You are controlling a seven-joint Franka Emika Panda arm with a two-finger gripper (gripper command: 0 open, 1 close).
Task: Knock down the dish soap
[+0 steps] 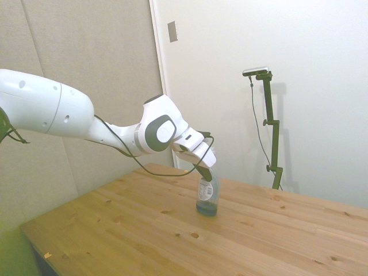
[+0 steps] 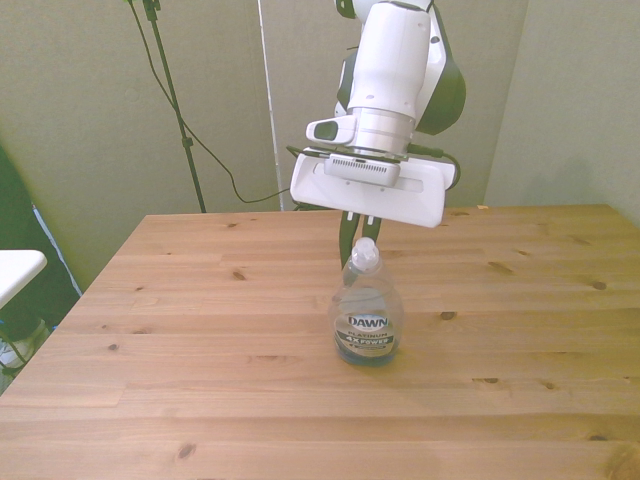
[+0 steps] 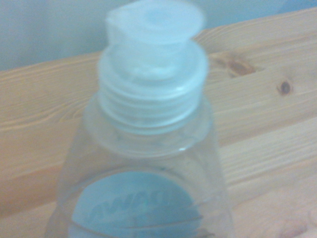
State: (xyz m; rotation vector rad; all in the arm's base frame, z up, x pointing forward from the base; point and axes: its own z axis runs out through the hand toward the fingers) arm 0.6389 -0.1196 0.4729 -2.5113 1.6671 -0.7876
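Observation:
The dish soap (image 2: 367, 315) stands upright near the middle of the wooden table (image 2: 200, 300). It is a clear bottle with a white cap, a blue-and-white label and a little blue liquid at the bottom. In the side view the dish soap (image 1: 207, 198) has my gripper (image 1: 208, 175) slanting down onto its cap from the arm's side. From the front, my gripper (image 2: 352, 250) sits just behind the bottle's neck, partly hidden by it. The wrist view is filled by the cap and shoulders of the dish soap (image 3: 148, 148), very close and blurred.
Bare wooden tabletop (image 1: 172, 230) surrounds the bottle on all sides. A white object's edge (image 2: 15, 270) shows beyond the table at the front view's left. A wall stands behind the table's far edge.

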